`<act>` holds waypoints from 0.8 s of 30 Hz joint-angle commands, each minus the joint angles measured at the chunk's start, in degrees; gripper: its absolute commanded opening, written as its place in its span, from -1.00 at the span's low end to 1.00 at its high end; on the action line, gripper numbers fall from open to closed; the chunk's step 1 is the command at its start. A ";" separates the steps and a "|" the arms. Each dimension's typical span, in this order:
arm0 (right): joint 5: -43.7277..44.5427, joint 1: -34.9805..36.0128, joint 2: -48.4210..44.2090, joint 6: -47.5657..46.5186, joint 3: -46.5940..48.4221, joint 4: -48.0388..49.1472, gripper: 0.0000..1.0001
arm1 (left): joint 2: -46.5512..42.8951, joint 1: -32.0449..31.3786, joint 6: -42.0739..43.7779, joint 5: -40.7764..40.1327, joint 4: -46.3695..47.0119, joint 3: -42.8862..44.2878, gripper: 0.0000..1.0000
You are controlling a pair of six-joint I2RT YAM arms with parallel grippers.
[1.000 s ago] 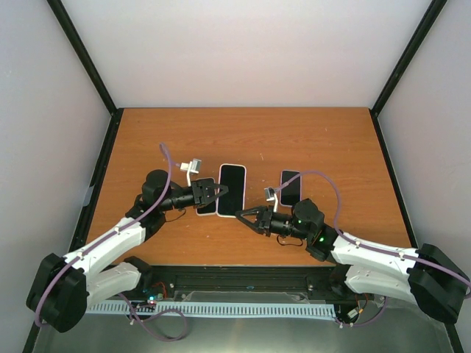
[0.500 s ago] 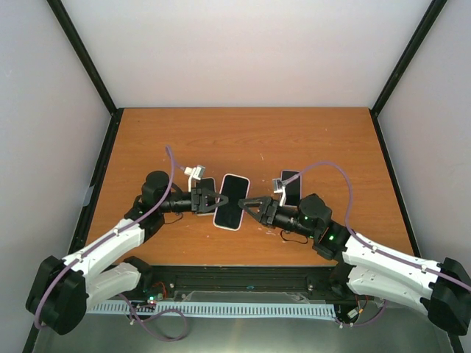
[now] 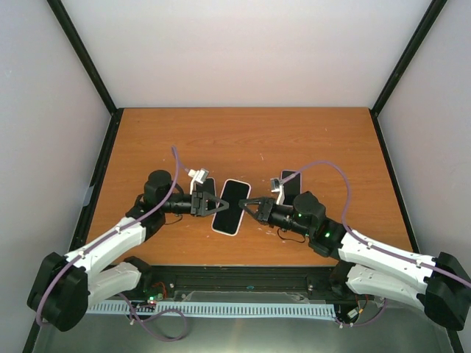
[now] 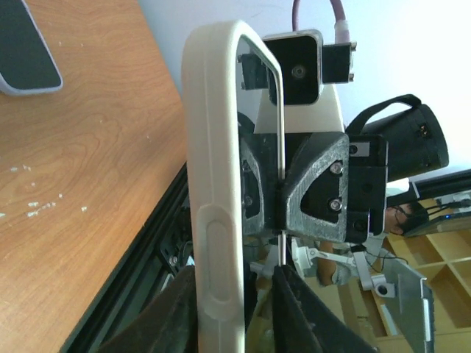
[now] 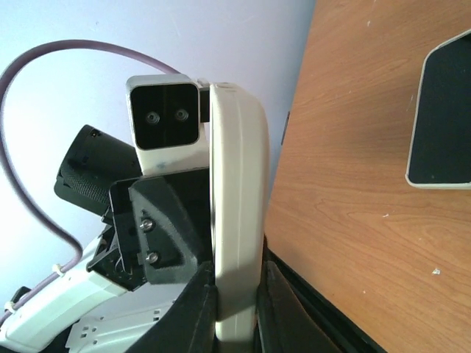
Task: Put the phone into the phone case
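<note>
Setting: a brown wooden table (image 3: 243, 140) inside a booth with plain white walls and black frame posts.
Phone case: the white phone case (image 3: 229, 207), dark on its upper face, is lifted off the table near the front middle and spans the gap between the two arms.
Left gripper: the left gripper (image 3: 210, 204) is open around one long side of the case, jaws flanking its thickness.
Right gripper: the right gripper (image 3: 250, 207) is closed tight on the opposite long side.
Phone: the phone (image 3: 293, 187) is in the white case; another dark slab lies flat on the table just behind the right wrist, partly hidden and apart from the case.
Other item: a second dark slab (image 3: 209, 185) lies flat behind the left gripper.
Risk, drop: only the right gripper grips the case, so letting go early would probably swing or drop the case.
Risk, strain: pulling could flex the soft shell or pop it free.
Risk, reach: both arms are occupied.
</note>
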 commanded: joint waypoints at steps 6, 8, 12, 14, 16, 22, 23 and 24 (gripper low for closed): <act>8.31 0.05 -3.69 5.99 -3.04 5.25 -0.94 | -2.23 -0.16 6.00 0.34 -10.19 3.42 0.06; 9.79 0.09 -4.61 5.99 -2.86 4.71 -0.94 | -3.58 -0.16 5.16 0.73 -10.54 2.32 0.12; 11.98 0.09 -5.74 6.22 -2.89 4.00 -0.93 | -6.39 -0.16 3.67 0.58 -12.02 0.40 0.10; 12.74 0.09 -6.02 6.41 -2.89 3.62 -0.92 | -7.47 -0.16 2.75 0.45 -12.17 -0.43 0.06; 13.25 0.09 -6.08 6.53 -2.92 3.24 -0.92 | -8.21 -0.17 1.87 0.43 -12.16 -1.05 0.00; 13.30 0.09 -5.40 6.94 -3.07 3.25 -0.91 | -7.16 -0.17 1.33 0.96 -12.77 -1.18 -0.20; 13.46 0.06 -5.38 7.14 -3.11 3.09 -0.91 | -6.60 -0.17 1.58 1.27 -12.86 -1.06 -0.23; 13.70 0.09 -5.45 7.39 -3.28 3.00 -0.91 | -6.13 -0.21 1.69 1.61 -12.65 -1.08 -0.28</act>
